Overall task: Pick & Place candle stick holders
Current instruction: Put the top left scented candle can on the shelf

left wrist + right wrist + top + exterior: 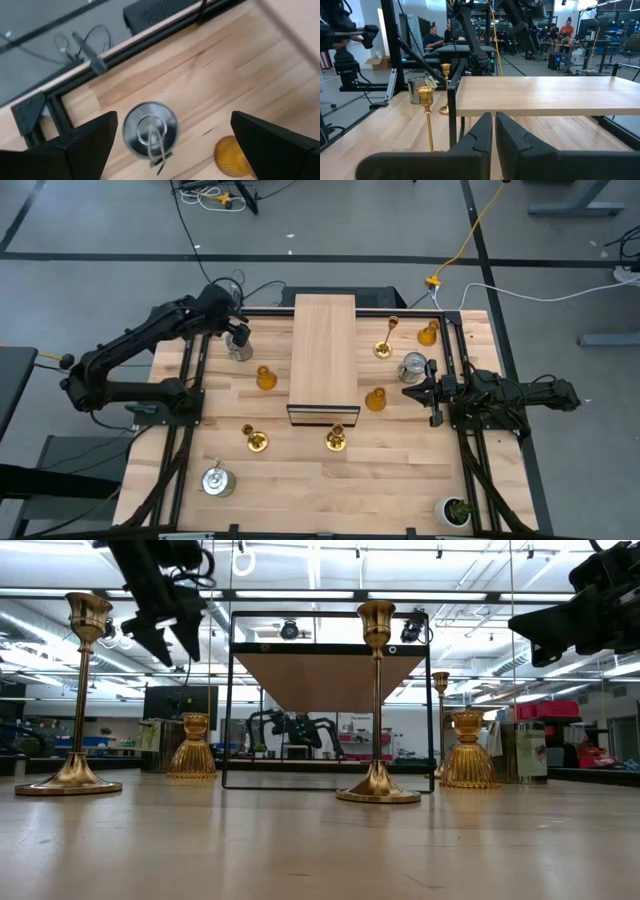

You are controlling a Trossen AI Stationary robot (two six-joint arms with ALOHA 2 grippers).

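Silver can sits on the table's far-left corner, directly beneath your left gripper — jaws spread wide, empty. You're lining up the pick; next, descend straight and close. Right gripper waits at the right edge, fingers together, holding nothing.

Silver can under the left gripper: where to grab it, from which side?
Take the silver can by its round side wall, coming straight down from above. It stands upright with its top facing the left wrist camera, and the open left gripper already has a finger on either side. The wire loop on top looks too thin to pinch. Mind the amber holder close by.
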